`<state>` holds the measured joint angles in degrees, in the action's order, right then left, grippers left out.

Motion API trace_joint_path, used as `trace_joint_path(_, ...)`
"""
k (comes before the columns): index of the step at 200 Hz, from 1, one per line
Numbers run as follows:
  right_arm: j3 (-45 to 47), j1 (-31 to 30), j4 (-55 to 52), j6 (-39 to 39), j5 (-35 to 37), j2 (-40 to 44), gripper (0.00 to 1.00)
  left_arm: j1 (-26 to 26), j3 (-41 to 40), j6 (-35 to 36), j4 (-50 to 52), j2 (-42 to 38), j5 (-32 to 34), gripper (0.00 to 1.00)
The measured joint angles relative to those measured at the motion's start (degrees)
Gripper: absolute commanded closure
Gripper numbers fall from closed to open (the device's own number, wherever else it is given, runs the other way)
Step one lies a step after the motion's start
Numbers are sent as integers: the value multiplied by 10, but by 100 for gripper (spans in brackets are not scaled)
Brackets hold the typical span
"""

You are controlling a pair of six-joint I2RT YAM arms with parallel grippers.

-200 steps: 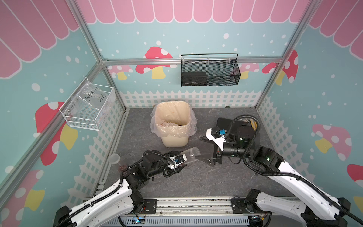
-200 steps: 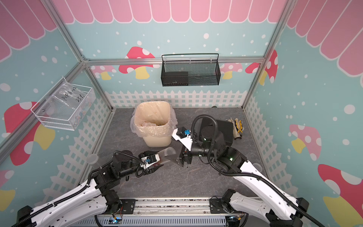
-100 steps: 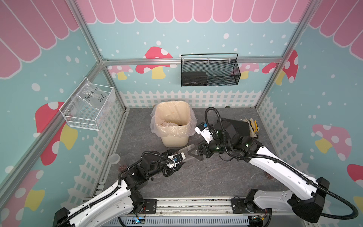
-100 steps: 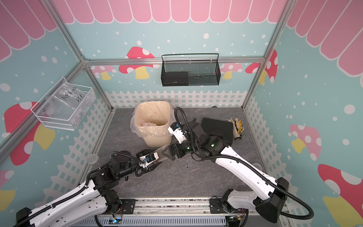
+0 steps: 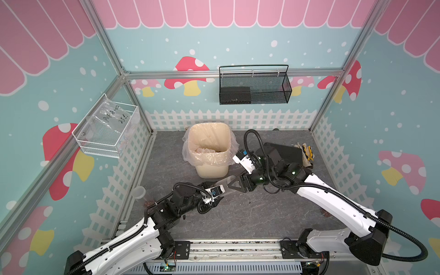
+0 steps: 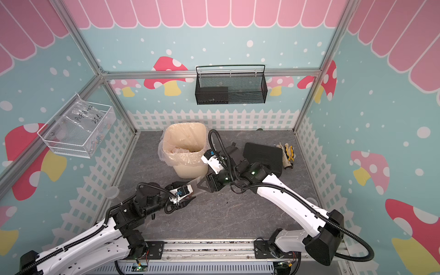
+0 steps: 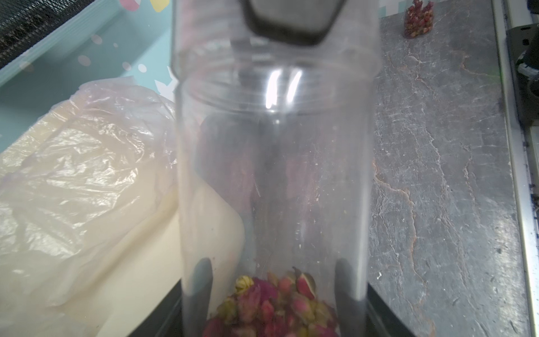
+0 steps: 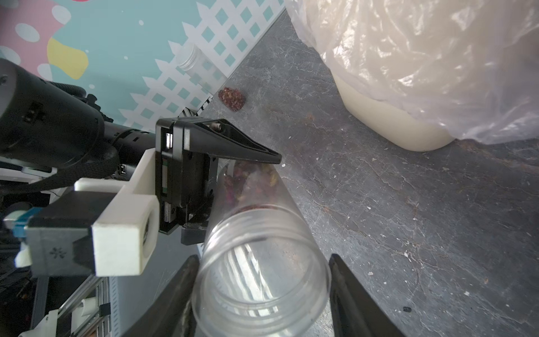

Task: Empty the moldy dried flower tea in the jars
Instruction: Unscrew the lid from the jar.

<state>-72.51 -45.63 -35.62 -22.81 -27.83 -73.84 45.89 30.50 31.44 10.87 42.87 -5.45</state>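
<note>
A clear jar [image 5: 224, 183] [image 6: 195, 184] is held tilted above the floor in front of the cream bin [image 5: 210, 170]. My left gripper [image 5: 217, 190] [image 7: 272, 289] is shut on its base end, where the reddish dried flower tea [image 7: 274, 306] [image 8: 245, 181] lies. My right gripper [image 5: 232, 185] [image 8: 262, 291] has its fingers pressed on both sides of the jar's mouth [image 8: 262, 262]. A second jar [image 5: 138, 192] [image 8: 198, 67] stands by the left fence with tea [image 8: 232, 98] at its bottom. A third jar [image 7: 417, 17] [image 6: 312, 201] with tea stands at the right.
The lined cream bin's [image 6: 190, 170] open top is just behind the held jar. A black case [image 5: 285, 152] and gloves [image 5: 306, 152] lie at the back right. A black wire basket [image 5: 254, 88] hangs on the back wall and a white wire basket on the left wall.
My right arm swung left from mid-floor to the jar's mouth and its jaws narrowed around it. The left gripper kept holding the jar in place.
</note>
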Motion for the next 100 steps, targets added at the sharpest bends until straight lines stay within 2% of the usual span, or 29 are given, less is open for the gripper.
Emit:
trace_joint_path(26, -6, 0, -2, 87, -1, 1, 82, 0, 0, 0, -5, 0, 1, 81)
trace_joint_path(34, -6, 0, -1, 129, -1, 3, 83, 0, 0, 0, -9, -1, 1, 81)
trace_joint_path(49, -6, -2, -1, 235, 0, 12, 86, 0, 0, 1, -17, -1, -3, 81)
trace_joint_path(72, -3, -3, 0, 449, 1, 29, 100, 1, 0, 0, -32, -1, -10, 81)
trace_joint_path(85, 5, -6, 7, 552, 10, 39, 100, 1, 1, 0, -34, -1, -13, 81)
trace_joint_path(100, 11, -10, 16, 635, 21, 43, 100, 2, 1, 3, -34, -1, -12, 81)
